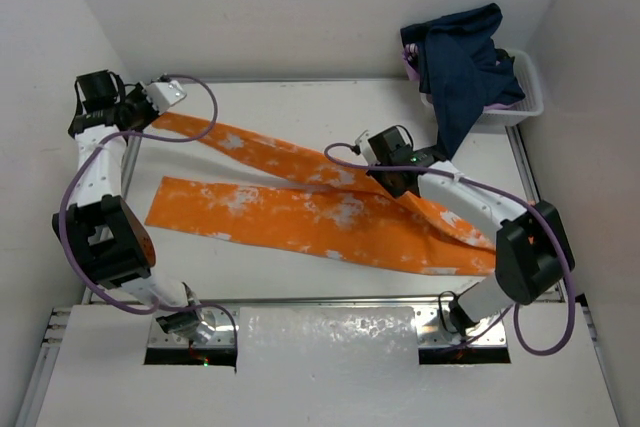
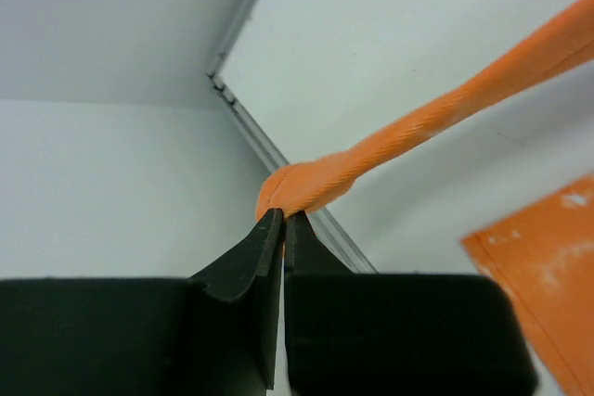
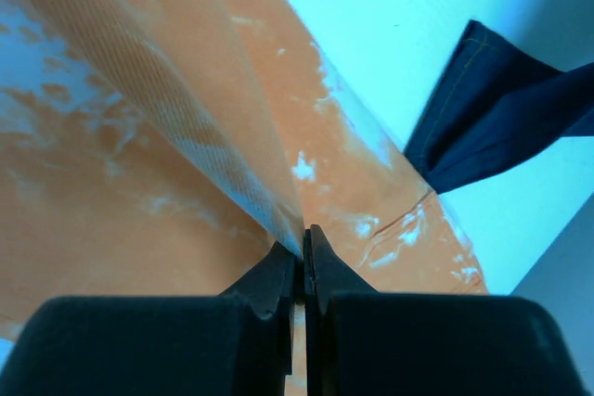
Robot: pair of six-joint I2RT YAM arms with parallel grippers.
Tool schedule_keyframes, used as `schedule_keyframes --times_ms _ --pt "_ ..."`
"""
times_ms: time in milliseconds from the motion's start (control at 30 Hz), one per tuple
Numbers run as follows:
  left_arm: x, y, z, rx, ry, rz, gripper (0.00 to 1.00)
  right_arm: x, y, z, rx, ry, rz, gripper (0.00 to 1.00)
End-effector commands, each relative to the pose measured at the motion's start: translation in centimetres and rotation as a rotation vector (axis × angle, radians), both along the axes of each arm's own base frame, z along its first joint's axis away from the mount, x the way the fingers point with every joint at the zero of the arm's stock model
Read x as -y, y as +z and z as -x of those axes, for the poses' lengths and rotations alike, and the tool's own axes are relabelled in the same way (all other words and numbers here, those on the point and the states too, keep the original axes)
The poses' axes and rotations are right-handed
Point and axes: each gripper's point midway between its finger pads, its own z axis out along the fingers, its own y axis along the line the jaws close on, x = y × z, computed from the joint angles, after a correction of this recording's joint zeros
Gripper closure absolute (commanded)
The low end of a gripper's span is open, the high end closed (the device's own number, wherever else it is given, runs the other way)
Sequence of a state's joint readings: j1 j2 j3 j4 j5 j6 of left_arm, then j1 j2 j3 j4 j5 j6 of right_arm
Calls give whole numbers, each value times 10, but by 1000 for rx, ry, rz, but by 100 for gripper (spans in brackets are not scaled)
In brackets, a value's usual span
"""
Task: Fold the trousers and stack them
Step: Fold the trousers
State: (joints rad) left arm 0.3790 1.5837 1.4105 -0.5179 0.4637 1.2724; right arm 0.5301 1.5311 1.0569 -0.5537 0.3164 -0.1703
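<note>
The orange tie-dye trousers (image 1: 300, 209) lie across the table, one leg flat toward the front, the other stretched and lifted between my two grippers. My left gripper (image 1: 160, 112) at the far left is shut on that leg's end, bunched orange cloth (image 2: 306, 183) at the fingertips in the left wrist view. My right gripper (image 1: 385, 172) over the middle right is shut on a raised fold of the trousers (image 3: 232, 164), near the crotch and waist part.
A white basket (image 1: 520, 102) at the far right corner holds dark navy clothes (image 1: 465, 57) that hang over its rim; they also show in the right wrist view (image 3: 501, 99). The table's metal rail (image 2: 269, 150) runs close by my left gripper. Walls enclose the table.
</note>
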Motion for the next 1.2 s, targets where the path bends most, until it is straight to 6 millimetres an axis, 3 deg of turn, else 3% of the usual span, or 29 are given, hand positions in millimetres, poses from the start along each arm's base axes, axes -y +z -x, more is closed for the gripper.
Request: schedule_keyframes --times_ms 0,100,167,233,300,400,433,633,833,1167 --pt "-3 49 -10 159 -16 -55 100 5 1 10 8 -33 -7 100" --pt "-1 20 10 57 -87 -134 100 1 -2 26 -15 24 -41 100" --pt "7 -10 37 -60 -186 -160 100 -6 -10 40 -51 99 -53 100" --pt "13 -52 70 -203 -247 -142 100 -24 -17 57 -99 206 -77 100" --pt "11 -82 94 -289 -285 -177 100 -36 -35 82 -218 268 -109 100" --pt "-6 -103 110 -344 -244 -219 100 -38 -54 104 -309 310 -86 100" --pt "-17 -105 113 -350 -218 -241 100 -37 -58 107 -321 314 -82 100" --pt "-36 -128 141 -442 -254 -344 100 -31 -67 118 -362 348 -58 100" --pt "-56 -139 152 -468 -269 -437 100 -21 -74 128 -378 362 -40 100" --pt "-60 -167 188 -605 -319 -524 100 -32 -84 142 -430 395 -68 100"
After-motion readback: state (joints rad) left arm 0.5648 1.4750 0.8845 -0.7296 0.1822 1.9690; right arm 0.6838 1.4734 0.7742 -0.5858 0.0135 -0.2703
